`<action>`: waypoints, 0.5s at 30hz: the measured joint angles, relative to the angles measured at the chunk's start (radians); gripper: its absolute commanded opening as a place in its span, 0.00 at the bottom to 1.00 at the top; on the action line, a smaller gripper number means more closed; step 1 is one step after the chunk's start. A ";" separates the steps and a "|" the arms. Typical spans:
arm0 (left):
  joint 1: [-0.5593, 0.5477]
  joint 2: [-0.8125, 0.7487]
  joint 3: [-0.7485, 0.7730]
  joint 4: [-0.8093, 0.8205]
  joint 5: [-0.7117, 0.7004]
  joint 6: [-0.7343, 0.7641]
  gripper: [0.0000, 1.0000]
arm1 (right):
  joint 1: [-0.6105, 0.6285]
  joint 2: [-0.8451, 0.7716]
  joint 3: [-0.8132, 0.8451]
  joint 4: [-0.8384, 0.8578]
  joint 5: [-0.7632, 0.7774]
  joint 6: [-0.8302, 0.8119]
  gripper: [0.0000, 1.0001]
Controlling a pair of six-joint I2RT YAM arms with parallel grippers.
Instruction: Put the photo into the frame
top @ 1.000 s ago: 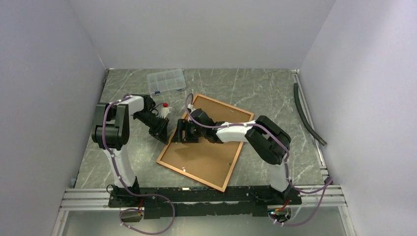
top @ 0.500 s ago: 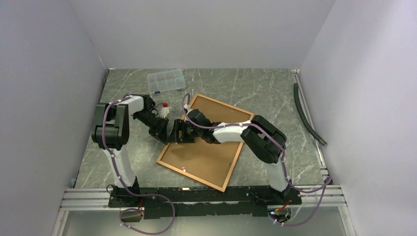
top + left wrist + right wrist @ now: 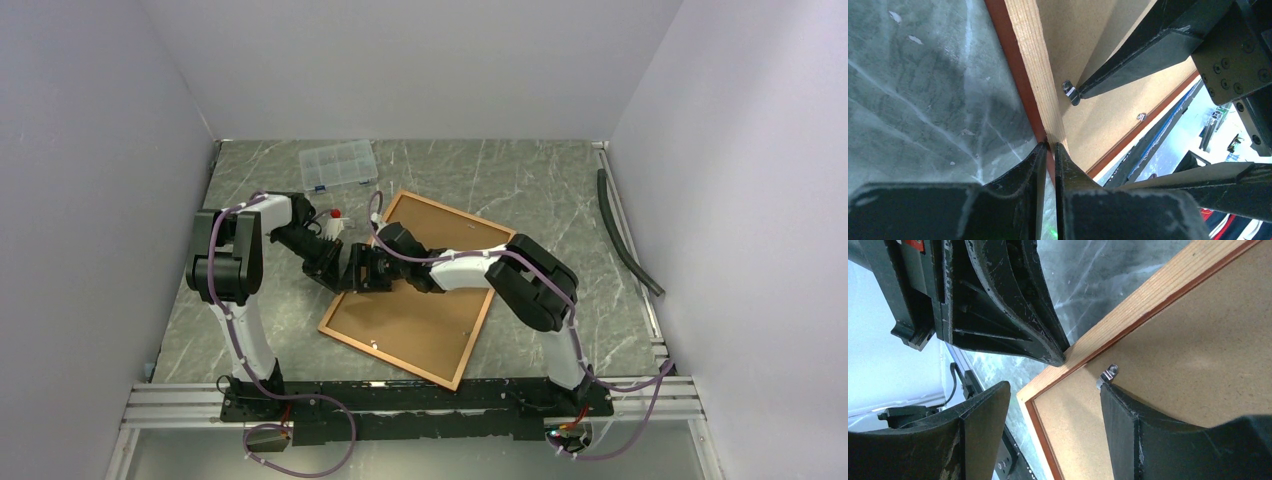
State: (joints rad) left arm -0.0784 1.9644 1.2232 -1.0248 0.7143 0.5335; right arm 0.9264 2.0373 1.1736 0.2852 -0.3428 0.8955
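**L gripper pinches frame edge, R gripper spread at metal tab**

The frame (image 3: 410,320) lies back-up at the table (image 3: 520,180) centre, skewed, w/ its far corner pointing toward the back wall. Its brown backing board (image 3: 1198,355) faces up inside the reddish-orange border.

The left gripper (image 3: 335,272) sits at the frame's left edge, near its front end. In the left wrist view its fingers (image 3: 1035,165) are pressed nearly together, nipping the thin orange border between the tips. Can't tell whether that edge is lifted off the table.

The right gripper (image 3: 362,270) reaches in from the right, across the board, to the same edge, just beside the left one. Its jaws are spread wide and hold nothing. One fingertip (image 3: 1110,395) touches a small metal tab (image 3: 1108,374) on the board; the other hangs past the frame's edge, over the table.

A clear compartment box (image 3: 338,164) sits at the back, close to the frame. A black hose (image 3: 625,235) lies along the table's right side.
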 measured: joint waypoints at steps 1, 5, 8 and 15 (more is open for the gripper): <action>0.000 0.000 0.000 0.000 0.000 0.000 0.15 | 0.000 0.003 0.003 0.001 -0.001 0.002 0.70; 0.001 0.000 0.000 0.000 0.000 0.000 0.14 | 0.001 0.012 0.011 0.008 -0.004 0.010 0.70; 0.001 0.000 0.000 0.000 0.000 0.000 0.14 | 0.001 0.020 0.018 0.012 -0.004 0.019 0.70; 0.001 0.000 0.000 -0.001 0.001 0.000 0.13 | 0.003 0.029 0.023 0.024 0.010 0.047 0.69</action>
State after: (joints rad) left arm -0.0776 1.9644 1.2232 -1.0256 0.7151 0.5335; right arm 0.9295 2.0659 1.1965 0.3096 -0.3328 0.9421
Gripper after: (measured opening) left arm 0.144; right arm 0.696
